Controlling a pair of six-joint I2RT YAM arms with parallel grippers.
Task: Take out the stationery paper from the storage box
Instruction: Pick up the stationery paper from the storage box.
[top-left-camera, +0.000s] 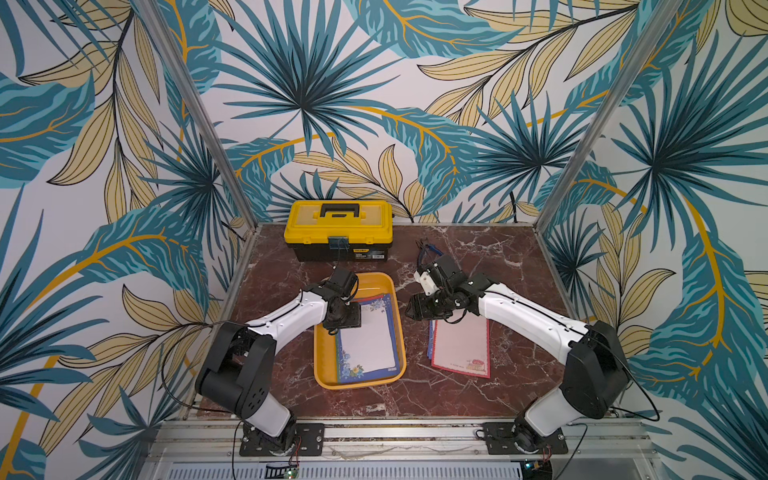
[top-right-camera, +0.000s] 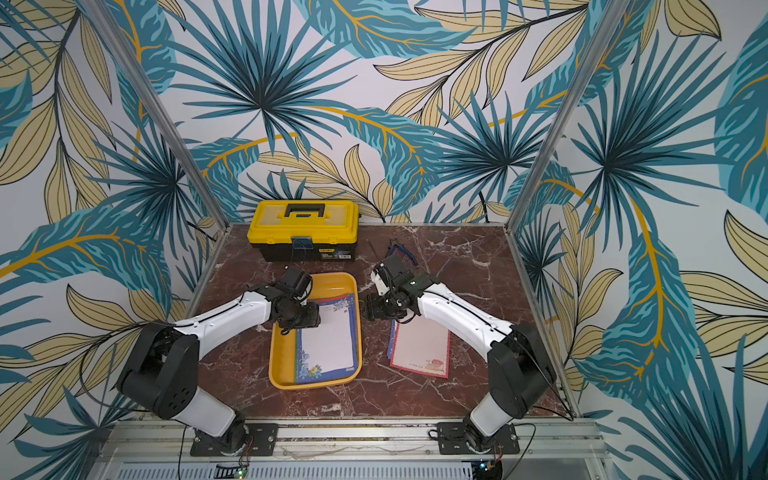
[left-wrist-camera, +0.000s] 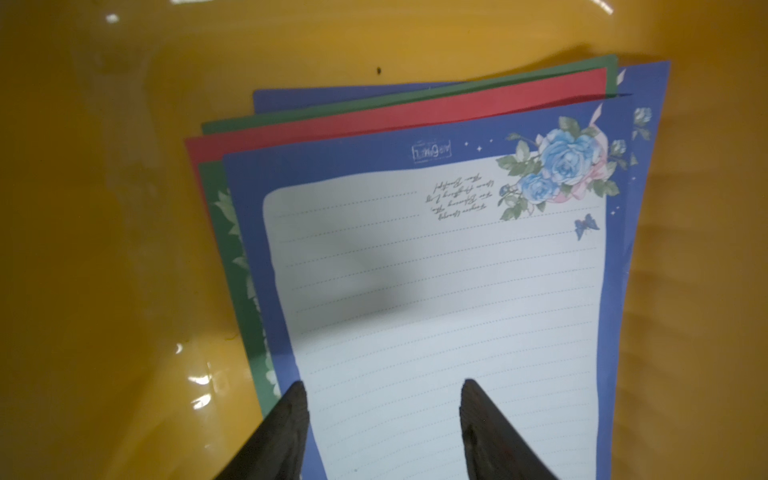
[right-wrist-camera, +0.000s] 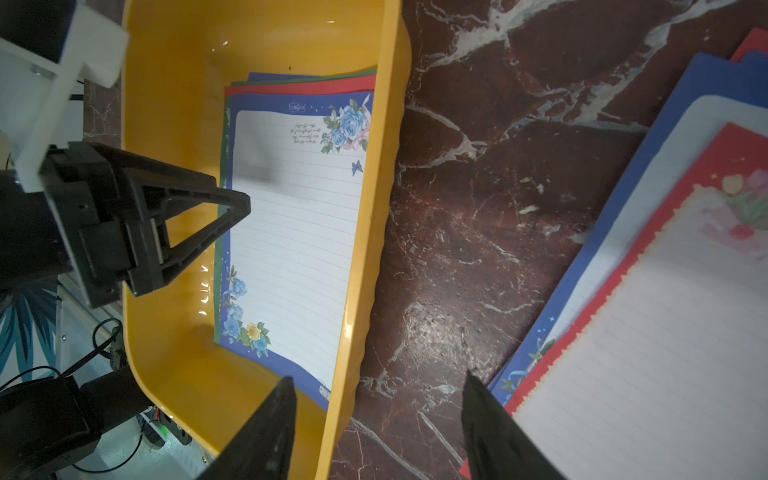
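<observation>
A: Where is the paper (top-left-camera: 368, 340) to be found?
B: A fanned stack is seen lying in the yellow tray (top-left-camera: 325, 361), a blue flowered sheet on top, red and green edges showing beneath. A second pile (top-left-camera: 461, 345), topped by a red-edged sheet, is laid on the table (top-left-camera: 519, 266) just beside the tray, on the right arm's side.
A: How is the left gripper (left-wrist-camera: 383, 382) held?
B: Its jaws are spread apart over the top sheet in the tray, nothing gripped between them; whether the tips touch the paper cannot be told.
A: And the right gripper (right-wrist-camera: 377, 376)?
B: It is held with jaws parted above the table, between the tray's rim and the second pile, and nothing is held. A closed toolbox (top-left-camera: 338, 226) is set behind the tray
</observation>
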